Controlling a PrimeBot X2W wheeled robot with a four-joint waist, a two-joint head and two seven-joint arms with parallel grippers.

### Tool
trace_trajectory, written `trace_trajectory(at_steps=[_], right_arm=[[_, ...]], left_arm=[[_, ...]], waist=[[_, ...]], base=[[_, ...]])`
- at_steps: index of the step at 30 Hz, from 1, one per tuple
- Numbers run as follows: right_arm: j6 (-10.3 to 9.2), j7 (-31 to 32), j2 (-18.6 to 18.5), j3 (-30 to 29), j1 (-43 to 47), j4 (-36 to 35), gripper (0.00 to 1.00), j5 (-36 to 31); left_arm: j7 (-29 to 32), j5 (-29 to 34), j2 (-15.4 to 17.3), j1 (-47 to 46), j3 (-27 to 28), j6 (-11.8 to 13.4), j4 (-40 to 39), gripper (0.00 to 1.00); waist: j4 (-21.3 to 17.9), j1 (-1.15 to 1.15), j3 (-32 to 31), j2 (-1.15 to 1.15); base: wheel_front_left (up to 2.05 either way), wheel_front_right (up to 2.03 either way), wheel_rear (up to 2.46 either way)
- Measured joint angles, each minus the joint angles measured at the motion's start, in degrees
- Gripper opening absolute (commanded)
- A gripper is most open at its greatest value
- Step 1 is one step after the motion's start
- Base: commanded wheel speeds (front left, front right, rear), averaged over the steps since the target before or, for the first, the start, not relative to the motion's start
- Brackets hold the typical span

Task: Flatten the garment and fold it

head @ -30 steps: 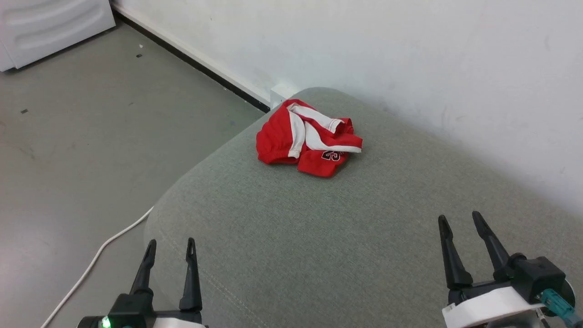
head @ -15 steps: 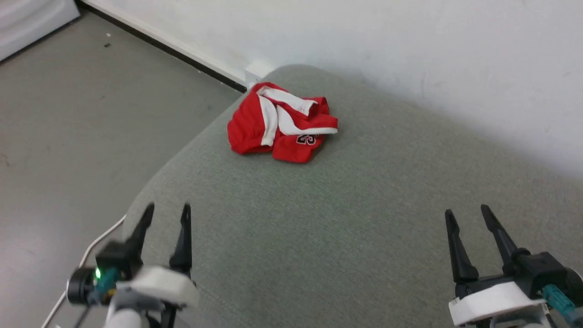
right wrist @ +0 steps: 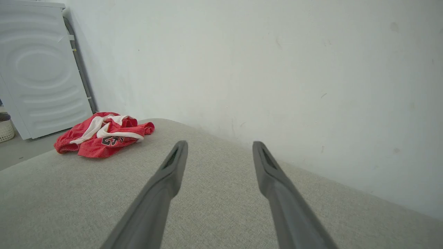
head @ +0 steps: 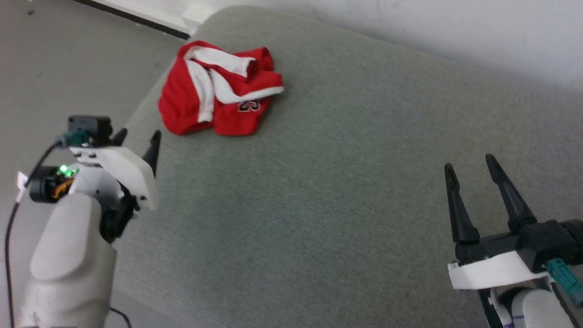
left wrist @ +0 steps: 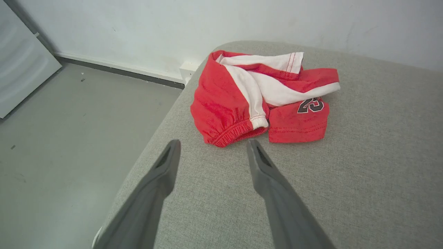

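A: What is nearest us?

B: Our right tool (head: pixel 470 165) hangs low on our right over the cushion (head: pixel 319 191). Its fingers are apart and grip nothing, and it sits much where it was a second ago.

A: And the left?

B: That is the change. Our left tool (head: pixel 138 141) has lowered and reached forward along the cushion's left edge, fingers apart and empty. We have also turned our head, so the whole scene has slid in the head view. The cloth itself has not stirred.

A: Where does it lie?

B: The shorts (head: pixel 182 102) lie crumpled near the cushion's far left corner, with the white band and dark number facing up. In the left wrist view their gathered red edge is just ahead of the left tool, not touching it.

A: What does that mean for the task?

B: We judge that flattening has not begun and we are only approaching. The left tool looks placed to take that near edge. The right tool is well apart from the shorts and would have to come across before we can spread them.
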Motion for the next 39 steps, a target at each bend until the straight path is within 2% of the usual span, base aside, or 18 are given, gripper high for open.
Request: trace_trajectory(at_steps=[11,23,24,25,28,31,34,39], right_arm=[[0.0,1.0,-0.07,0.4,-2.75,-5.25,1.0,-0.94],[0.0,1.46,-0.07,0.6,-3.68,-6.03,1.0,-1.03],[0.0,1.45,-0.07,0.53,-3.67,-6.02,1.0,-1.03],[0.0,1.45,-0.07,0.44,-3.67,-5.99,1.0,-1.03],[0.0,1.41,-0.08,0.29,-3.64,-5.66,1.0,-1.07],[0.0,1.41,-0.05,0.24,-3.64,-5.14,1.0,-1.49],[0.0,1.3,-0.05,0.25,-3.64,-4.19,1.0,-1.52],[0.0,0.86,-0.03,0.21,-3.52,-1.82,1.0,-1.04]], left_arm=[[7.48,-8.77,5.84,-16.67,-6.24,-0.09,14.55,1.0],[17.41,-16.73,11.33,-22.7,-11.13,-0.08,23.26,1.0],[18.61,-17.97,11.87,-23.01,-11.58,-0.08,23.37,0.76],[19.67,-19.34,12.12,-23.11,-12.01,-0.08,23.36,0.0],[20.52,-22.25,12.47,-23.16,-13.18,-0.08,22.93,0.0],[18.46,-23.96,12.91,-22.33,-14.26,-0.08,22.86,0.0],[14.56,-24.06,13.54,-20.79,-15.37,-0.14,23.52,0.0],[4.83,-21.08,18.22,-19.8,-17.3,-0.43,24.46,0.0]], waist=[[-7.13,0.0,9.49,0.0],[-13.55,-0.02,15.69,0.0],[-13.87,-0.02,15.94,0.0],[-14.09,-0.02,16.14,0.0],[-14.19,-0.02,16.06,0.0],[-13.95,-0.01,15.22,0.0],[-13.62,-0.01,13.58,0.0],[-13.32,-0.02,9.62,0.0]], base=[[0.0,0.0,0.0],[0.0,0.0,0.0],[0.0,0.0,0.0],[0.0,0.0,0.0],[0.0,0.0,0.0],[0.0,0.0,0.0],[0.0,0.0,0.0],[0.0,0.0,0.0]])
